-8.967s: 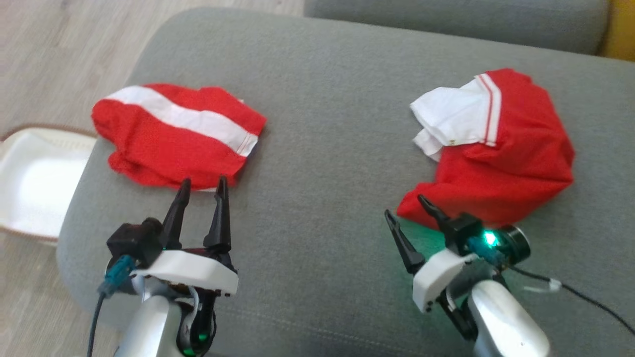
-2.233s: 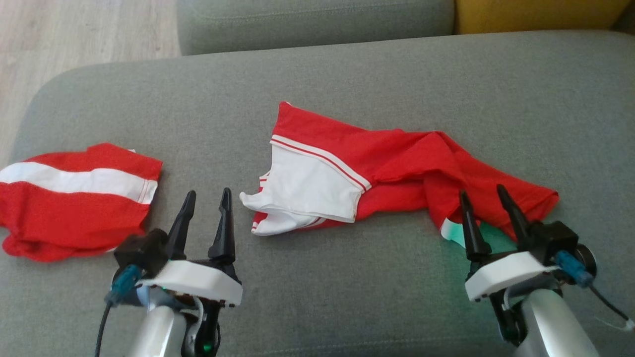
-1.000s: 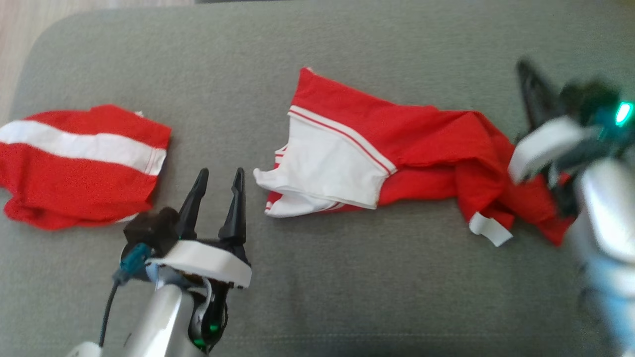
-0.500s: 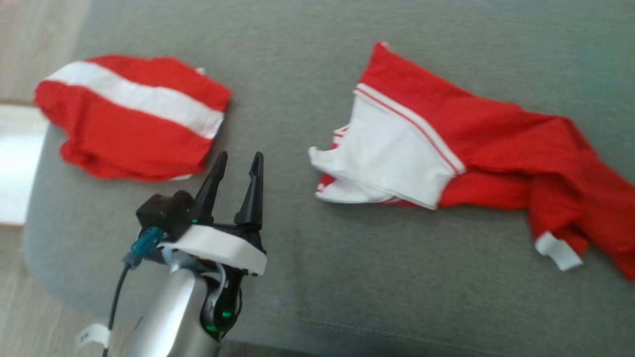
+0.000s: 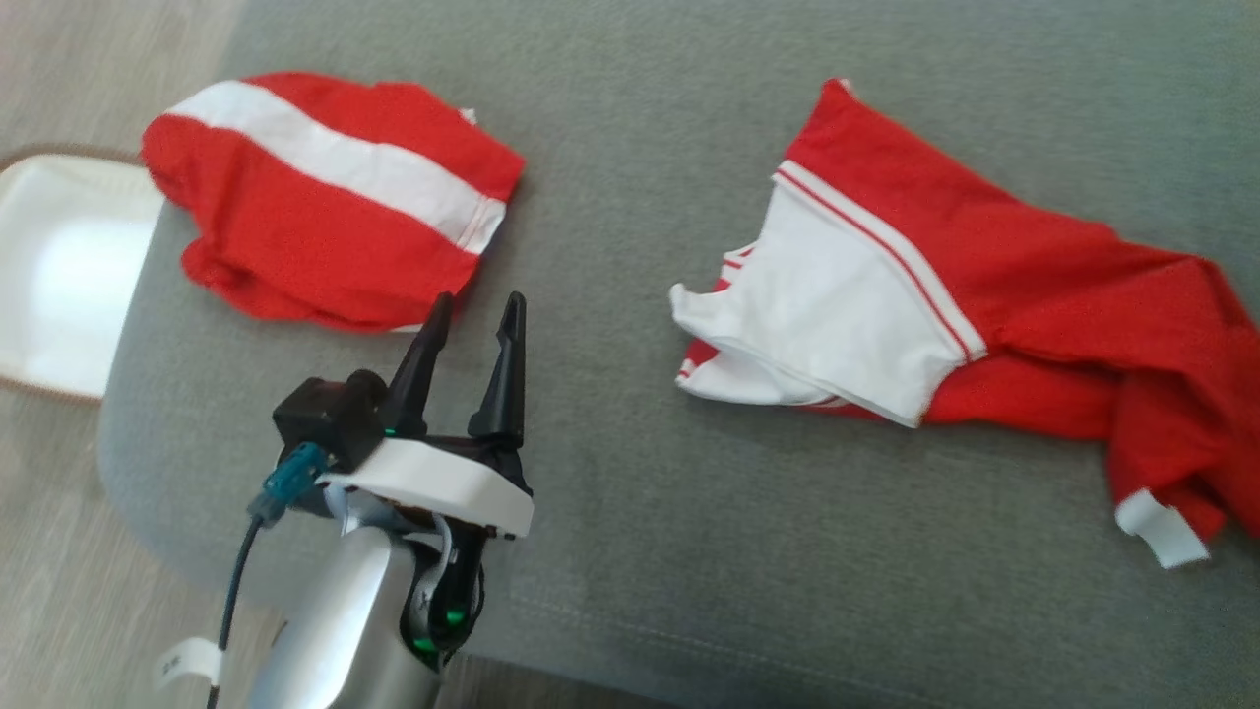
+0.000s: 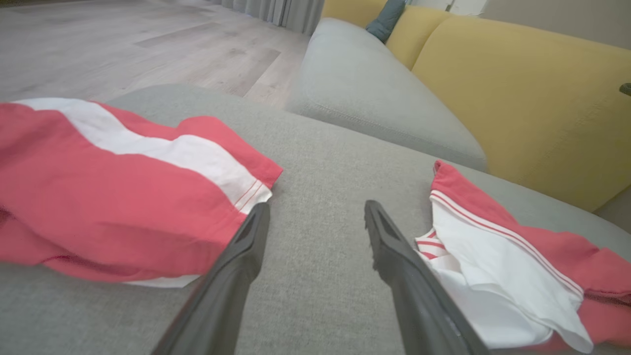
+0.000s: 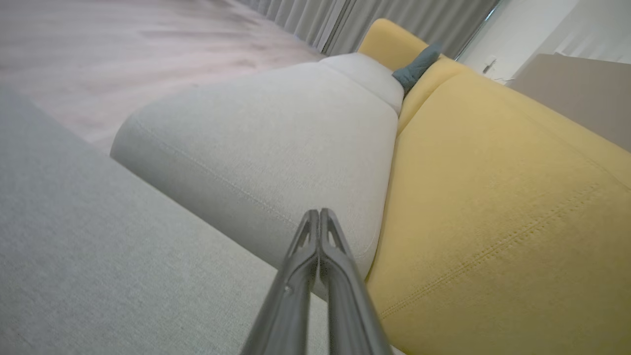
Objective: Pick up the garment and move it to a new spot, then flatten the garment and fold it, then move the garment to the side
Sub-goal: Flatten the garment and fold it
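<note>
Left gripper [image 5: 478,298]: released, fingers spread, nothing between them. It hovers over the grey seat [image 5: 630,532], tips just short of the near edge of the folded garment [image 5: 325,207].

Right gripper [image 7: 319,213]: clenched, fingers pressed together, holding nothing. Right wrist view has it up off the seat, pointing at the seam where the next cushion [image 7: 266,143] meets the yellow backrest [image 7: 503,197].

Garment [image 5: 1024,286]: lies on the right half of the seat, untouched by either gripper. White panel end faces left, red body runs right and bunches up. Its right part runs off the head view's right edge, so I cannot tell how far it reaches. White cuff [image 5: 1162,527] sticks out at lower right, toward the seat's front.

Edges:
- The folded garment sits near the seat's rounded left edge; the white tray [image 5: 59,276] is on the floor [image 5: 59,611] just past it.
- The seat's front edge runs under the left arm.

Room:
- A bare strip of seat lies between the two garments, and the left gripper is at its near end.
- There is a wide bare band along the front, from the left gripper to the cuff.
- There is bare seat behind both garments too.
</note>
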### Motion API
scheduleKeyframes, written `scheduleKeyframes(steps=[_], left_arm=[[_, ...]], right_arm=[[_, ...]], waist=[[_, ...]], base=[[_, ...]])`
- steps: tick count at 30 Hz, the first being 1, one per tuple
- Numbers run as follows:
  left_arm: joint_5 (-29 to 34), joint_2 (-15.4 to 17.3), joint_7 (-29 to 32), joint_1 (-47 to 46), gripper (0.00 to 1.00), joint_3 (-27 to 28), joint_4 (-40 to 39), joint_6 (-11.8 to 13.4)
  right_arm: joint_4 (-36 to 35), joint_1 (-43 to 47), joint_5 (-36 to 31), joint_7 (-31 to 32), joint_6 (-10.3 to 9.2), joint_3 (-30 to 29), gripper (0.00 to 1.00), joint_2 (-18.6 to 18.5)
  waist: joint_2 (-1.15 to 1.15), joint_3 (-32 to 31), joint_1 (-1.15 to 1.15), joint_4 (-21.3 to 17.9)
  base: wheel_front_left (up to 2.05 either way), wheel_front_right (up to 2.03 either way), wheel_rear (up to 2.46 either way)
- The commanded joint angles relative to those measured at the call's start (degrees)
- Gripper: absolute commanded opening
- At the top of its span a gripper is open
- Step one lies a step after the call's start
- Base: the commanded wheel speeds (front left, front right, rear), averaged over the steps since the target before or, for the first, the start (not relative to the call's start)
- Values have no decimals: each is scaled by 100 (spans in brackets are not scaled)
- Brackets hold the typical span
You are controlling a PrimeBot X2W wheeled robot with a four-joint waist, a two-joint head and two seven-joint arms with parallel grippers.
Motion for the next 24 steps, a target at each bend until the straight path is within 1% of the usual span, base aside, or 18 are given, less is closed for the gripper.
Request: scheduleKeyframes(steps=[1, 2, 3, 8, 12, 16, 19, 21, 22, 24], left_arm=[[76, 58, -70, -135, 100, 251, -182, -1], [103, 58, -70, -139, 100, 284, -192, -9], [121, 58, -70, -137, 100, 324, -208, -15], [230, 58, -70, -69, 100, 521, -329, -53], [262, 58, -70, 58, 100, 699, -484, -72], [256, 58, -70, 209, 100, 849, -699, -79], [244, 58, -70, 306, 100, 938, -859, -88], [243, 58, -70, 366, 100, 991, -961, -94], [255, 58, -70, 423, 100, 1045, -1053, -107], [285, 58, -70, 476, 100, 1089, -1118, -118]], right_arm=[[-31, 122, 55, -226, -4, -135, 0, 44], [24, 165, 62, -369, -4, -196, 38, 136], [78, 208, 92, -526, -4, -298, 100, 240], [163, 568, 291, -1259, -4, -735, 100, 853], [-101, 1081, 493, -1581, -4, -1095, 100, 1362], [-724, 1833, 640, -1671, -4, -1501, 100, 1807], [-1336, 2487, 630, -1682, -4, -1849, 100, 2107], [-1806, 2947, 556, -1684, -4, -2082, 100, 2325], [-2259, 3396, 404, -1685, -4, -2242, 100, 2529], [-2653, 3807, 233, -1685, -4, -2367, 100, 2724]], waist=[[0, -143, 0, -164], [0, -198, 0, -229], [0, -259, 0, -303], [0, -611, 0, -722], [0, -915, 0, -1077], [0, -1155, 0, -1398], [0, -1284, 0, -1593], [0, -1340, 0, -1709], [0, -1390, 0, -1820], [0, -1411, 0, -1910]], base=[[0, 0, 0], [0, 0, 0], [0, 0, 0], [0, 0, 0], [0, 0, 0], [0, 0, 0], [0, 0, 0], [0, 0, 0], [0, 0, 0], [0, 0, 0]])
